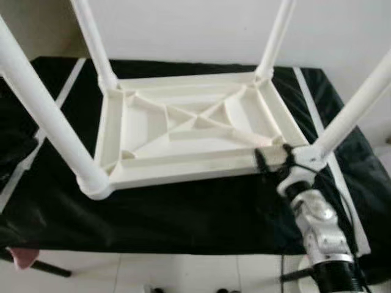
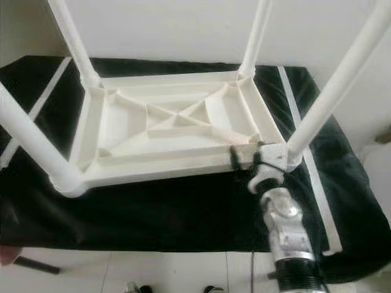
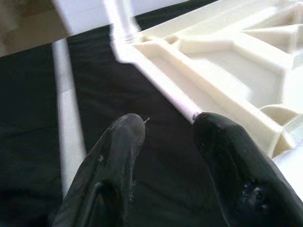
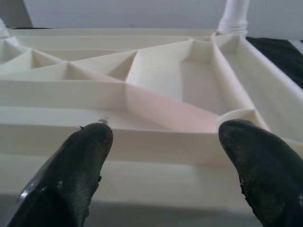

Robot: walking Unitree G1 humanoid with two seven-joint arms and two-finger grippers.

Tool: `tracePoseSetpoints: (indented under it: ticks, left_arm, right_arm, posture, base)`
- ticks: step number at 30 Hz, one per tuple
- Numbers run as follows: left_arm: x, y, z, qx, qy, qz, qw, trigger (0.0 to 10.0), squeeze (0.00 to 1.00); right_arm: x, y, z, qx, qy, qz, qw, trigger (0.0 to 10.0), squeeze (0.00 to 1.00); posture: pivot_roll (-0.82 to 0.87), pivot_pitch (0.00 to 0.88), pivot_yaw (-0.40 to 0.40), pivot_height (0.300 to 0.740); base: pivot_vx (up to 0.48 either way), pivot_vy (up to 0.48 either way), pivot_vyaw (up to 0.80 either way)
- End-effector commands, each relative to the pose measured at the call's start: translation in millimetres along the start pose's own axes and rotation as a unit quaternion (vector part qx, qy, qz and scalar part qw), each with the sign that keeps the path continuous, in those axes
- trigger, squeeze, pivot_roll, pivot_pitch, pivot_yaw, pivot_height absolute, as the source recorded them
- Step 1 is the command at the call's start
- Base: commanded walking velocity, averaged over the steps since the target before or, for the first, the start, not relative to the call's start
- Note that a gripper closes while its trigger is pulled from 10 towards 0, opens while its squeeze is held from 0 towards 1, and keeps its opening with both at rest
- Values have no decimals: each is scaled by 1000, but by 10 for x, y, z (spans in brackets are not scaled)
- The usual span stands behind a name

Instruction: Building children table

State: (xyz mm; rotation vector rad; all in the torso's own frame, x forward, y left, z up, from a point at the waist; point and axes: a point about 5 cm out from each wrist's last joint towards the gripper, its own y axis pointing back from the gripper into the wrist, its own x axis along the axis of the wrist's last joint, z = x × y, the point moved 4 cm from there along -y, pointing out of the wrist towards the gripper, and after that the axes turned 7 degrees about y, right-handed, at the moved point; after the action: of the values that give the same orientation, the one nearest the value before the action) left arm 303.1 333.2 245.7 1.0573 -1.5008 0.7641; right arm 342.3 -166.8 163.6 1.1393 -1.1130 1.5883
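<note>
Table: a white plastic children's table (image 1: 189, 131) lies upside down across the middle of the frame, its ribbed underside facing up.
Underside: raised ribs cross in an X at the centre of the tabletop; a raised rim runs round all four edges.
Legs: four white round plastic legs stand up from the corners. The near left leg (image 1: 46, 110) runs to the upper left edge of the frame, the near right leg (image 1: 354, 107) to the upper right edge, the far left leg (image 1: 95, 39) and far right leg (image 1: 275, 39) out of the top.
Support: the table rests on a black cloth-covered surface (image 1: 183, 213) marked with white tape strips (image 1: 317, 116) at left and right.
Right gripper: the right gripper (image 1: 273, 160), on a silver arm rising from the lower right of the frame, sits at the near rim of the tabletop, just beside the base of the near right leg. In the right wrist view its black fingers (image 4: 78, 161) are spread wide, the rim between them; contact with the rim cannot be confirmed.
Left gripper: in the left wrist view the left gripper (image 3: 168, 130) hangs over the black cloth beside a short edge of the tabletop, its fingers (image 3: 118, 156) parted and pinching nothing; one fingertip is close to the rim.
Background: white wall (image 1: 195, 30) across the top of the frame; pale tiled floor (image 1: 183, 271) along the bottom.
</note>
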Motion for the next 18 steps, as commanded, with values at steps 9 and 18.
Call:
tracePoseSetpoints:
  ticks: [9, 18]
  left_arm:
    - [127, -519, -220, 119, -9, 58, 991, 10000, 0]
    - [195, -937, 164, 13, 3, 84, 996, 10000, 0]
  right_arm:
    - [-137, 349, -100, -82, 16, -62, 995, 10000, 0]
    - [-208, 528, 17, -180, 14, -109, 977, 10000, 0]
  posture:
    - [-98, 172, 11, 740]
    - [-121, 169, 13, 740]
  base:
    - [0, 0, 0]
    - [0, 0, 0]
